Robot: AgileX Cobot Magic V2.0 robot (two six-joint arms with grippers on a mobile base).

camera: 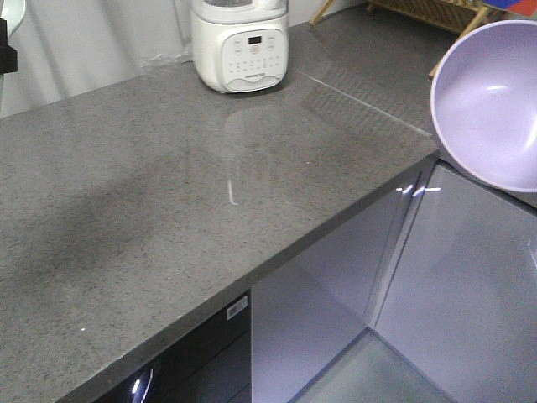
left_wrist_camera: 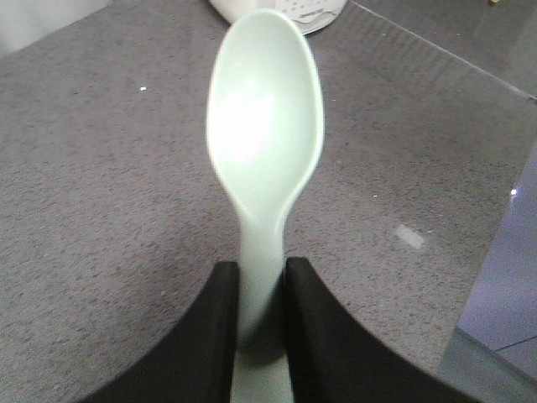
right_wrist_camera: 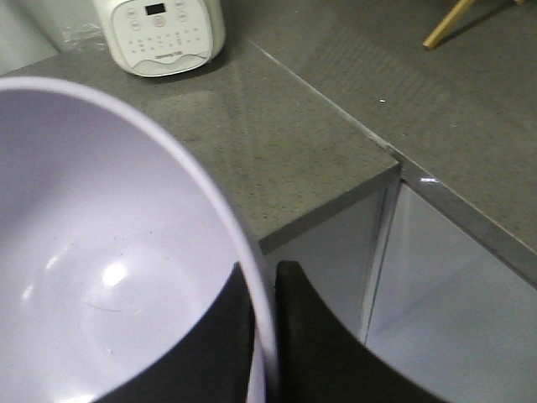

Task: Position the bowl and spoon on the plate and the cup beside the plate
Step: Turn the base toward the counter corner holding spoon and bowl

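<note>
My left gripper (left_wrist_camera: 262, 273) is shut on the handle of the pale mint-green spoon (left_wrist_camera: 265, 126), whose scoop points away from me above the grey counter (left_wrist_camera: 101, 210). My right gripper (right_wrist_camera: 267, 281) is shut on the rim of the lavender bowl (right_wrist_camera: 92, 252), one finger inside and one outside. The bowl (camera: 491, 101) hangs tilted in the air at the right of the front view, past the counter's corner. Only the left gripper shows in the front view. The plate and the cup are out of view.
A white kitchen appliance (camera: 241, 46) with a button panel stands at the back of the grey stone counter (camera: 168, 201). The counter's edge runs diagonally, with glossy grey cabinet fronts (camera: 436, 285) below. Wooden furniture legs (camera: 436, 13) stand on the far part of the counter.
</note>
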